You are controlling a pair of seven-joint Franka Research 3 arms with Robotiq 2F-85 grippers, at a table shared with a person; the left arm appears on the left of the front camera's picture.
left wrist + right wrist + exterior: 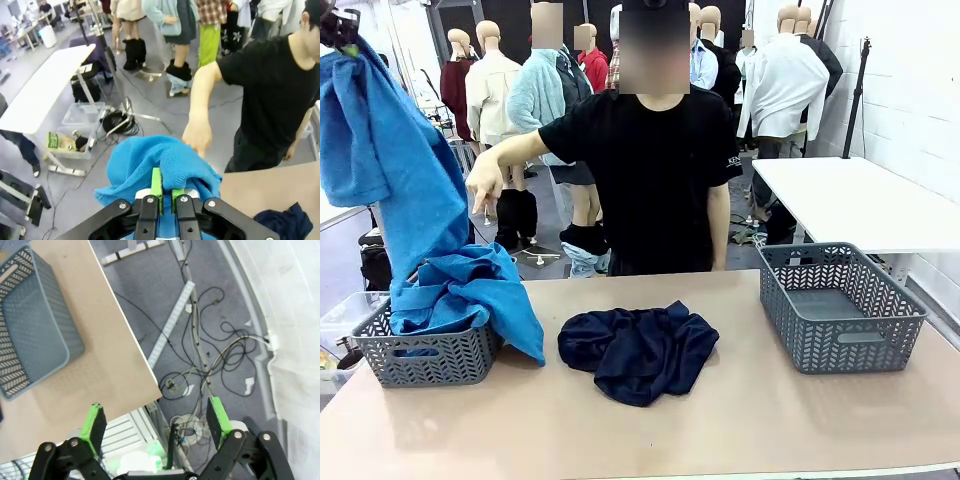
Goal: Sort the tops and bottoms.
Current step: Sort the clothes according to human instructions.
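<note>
The blue top (pixel 390 170) hangs from the left gripper (pixel 163 197) at the upper left of the front view, its lower part draped into the left basket (pixel 425 355) and over that basket's right rim onto the table (pixel 650 430). The left wrist view shows the green-padded fingers (pixel 156 182) pressed together on a bunched fold of the fabric. The fabric is a soft, bright medium-blue knit with a fine ribbed texture; it falls in loose folds. Whether the blue mass in the basket is one garment or more than one cannot be determined.

The dark bottoms (pixel 638 352) lie crumpled on the table between the two baskets, apart from both. The material is very dark navy, thin and limp, in an irregular heap.

Step in hand, as judged: the top is being placed into the left basket. The next move calls for lowering and releasing the fabric so that the overhanging part settles inside the rim. The bottoms then remain to be carried to the right basket (pixel 840 305), which is grey plastic with a herringbone lattice wall.

The right gripper (pixel 157 422) hovers past the table edge over the floor, with its fingers wide apart and nothing between them.

The person's hand (pixel 485 185) points downward toward the left basket.
</note>
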